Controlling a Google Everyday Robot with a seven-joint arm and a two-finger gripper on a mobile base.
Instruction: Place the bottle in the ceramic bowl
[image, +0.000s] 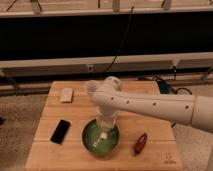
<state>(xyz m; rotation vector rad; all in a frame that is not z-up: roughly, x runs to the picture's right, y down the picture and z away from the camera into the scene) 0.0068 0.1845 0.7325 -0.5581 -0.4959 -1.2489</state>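
The green ceramic bowl (88, 141) sits near the front middle of the wooden table (145, 120). My gripper (107, 126) reaches straight down from the white arm into the bowl's far half. Just below it, inside the bowl, shows a small white piece that looks like the bottle (103, 136). Whether the gripper still holds it or it rests on the bowl's floor I cannot tell.
A black flat rectangle (60, 131) lies left of the bowl. A small white block (66, 94) sits at the table's back left. A dark red-brown oblong object (140, 143) lies right of the bowl. Cables (165, 85) run behind the table.
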